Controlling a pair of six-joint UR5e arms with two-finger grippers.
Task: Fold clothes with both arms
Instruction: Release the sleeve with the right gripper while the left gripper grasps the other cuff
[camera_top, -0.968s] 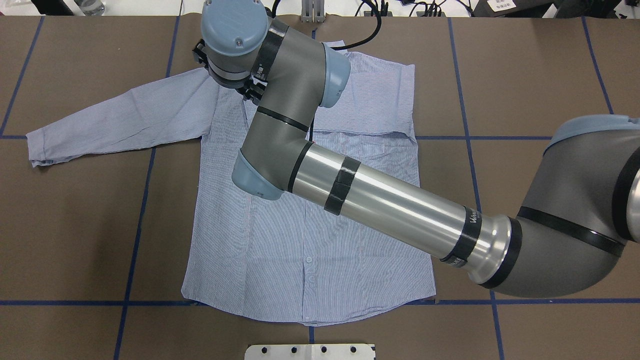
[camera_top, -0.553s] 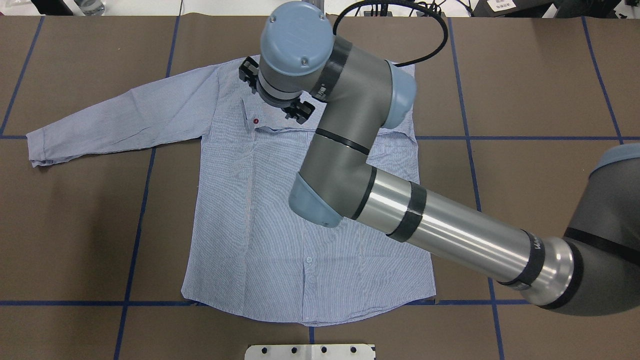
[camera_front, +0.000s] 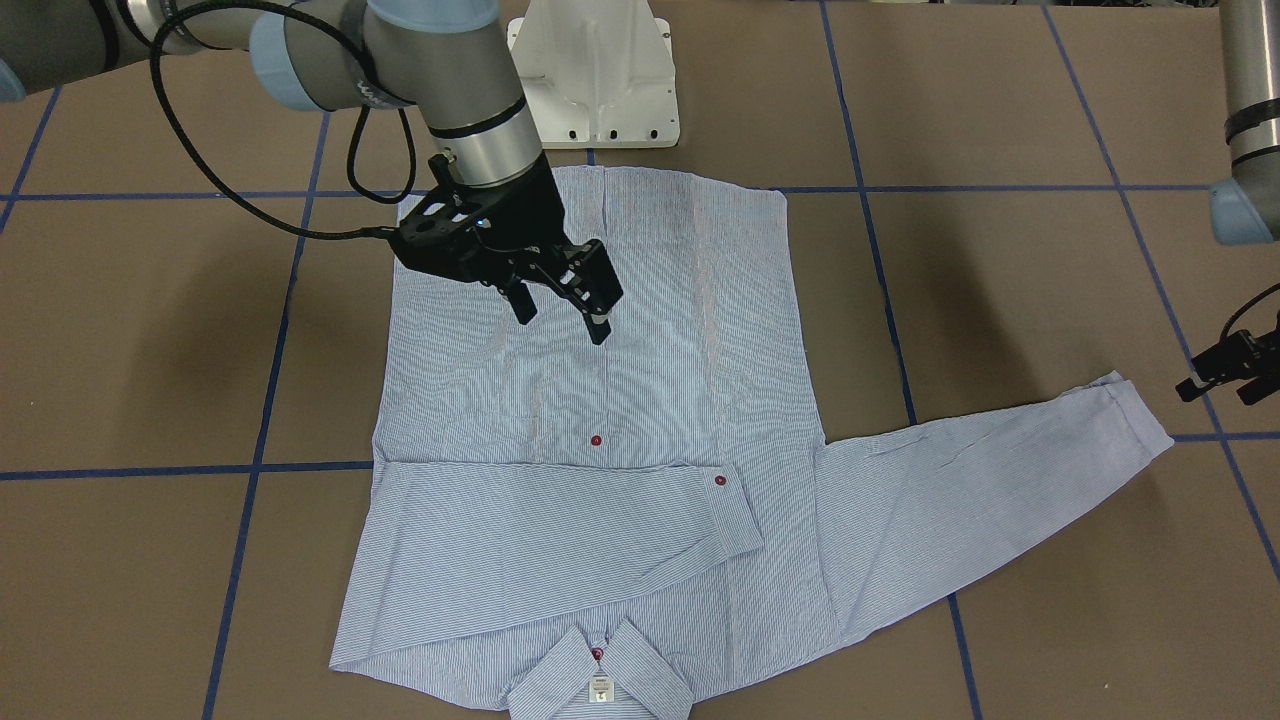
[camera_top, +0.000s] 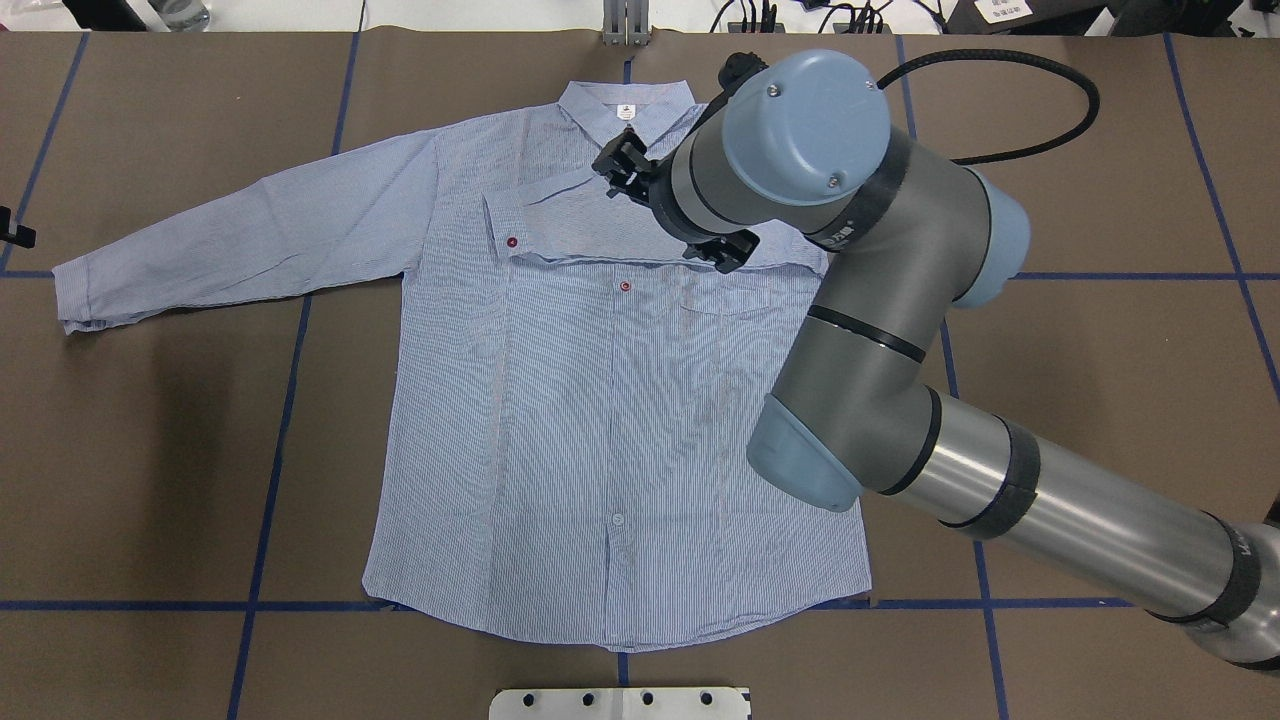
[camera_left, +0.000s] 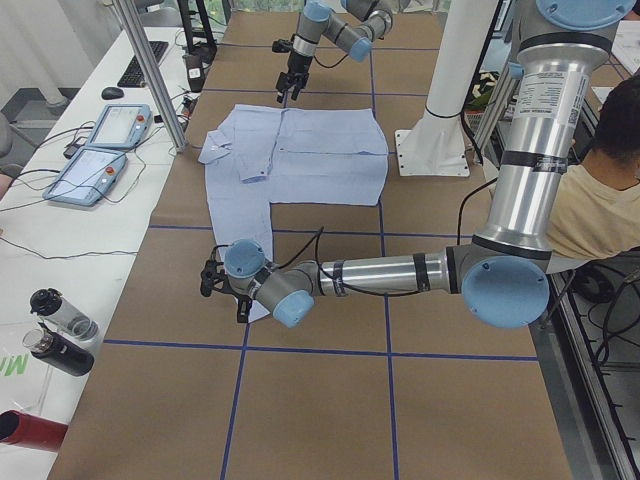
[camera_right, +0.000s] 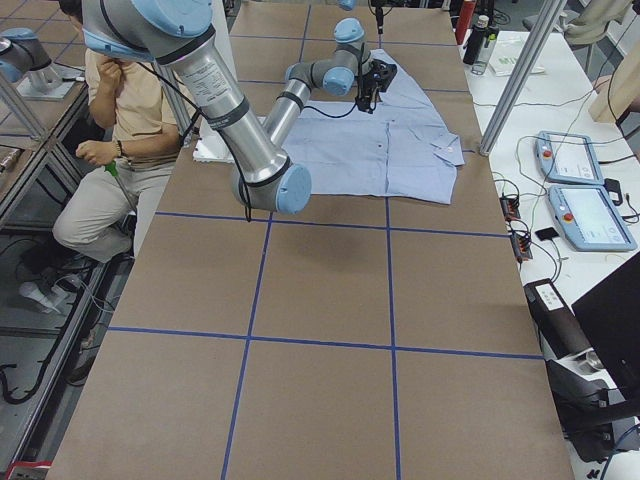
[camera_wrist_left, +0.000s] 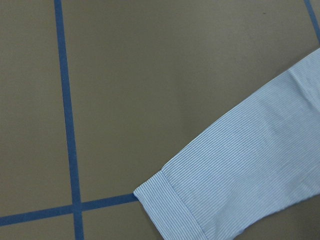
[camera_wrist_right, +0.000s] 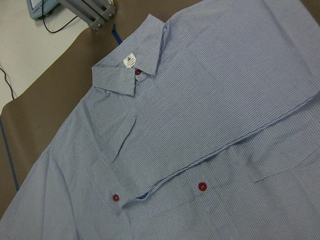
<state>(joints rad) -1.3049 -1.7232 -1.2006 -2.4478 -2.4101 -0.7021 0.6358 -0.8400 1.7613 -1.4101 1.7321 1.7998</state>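
Bright, even overhead light; soft shadows on the table (camera_top: 150, 420); faint moiré across the shirt (camera_top: 560, 450).

I am looking down on the shirt (camera_top: 600, 420) from behind my shoulders, steeply from across the table (camera_front: 1000, 100), along it from both ends, and close over cuff (camera_wrist_left: 170, 210) and collar (camera_wrist_right: 115, 80) from my wrists.

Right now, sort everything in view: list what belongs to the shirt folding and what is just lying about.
Job in hand: shirt, right tool, left tool.

Lying about: two tablets, bottles, keyboard.
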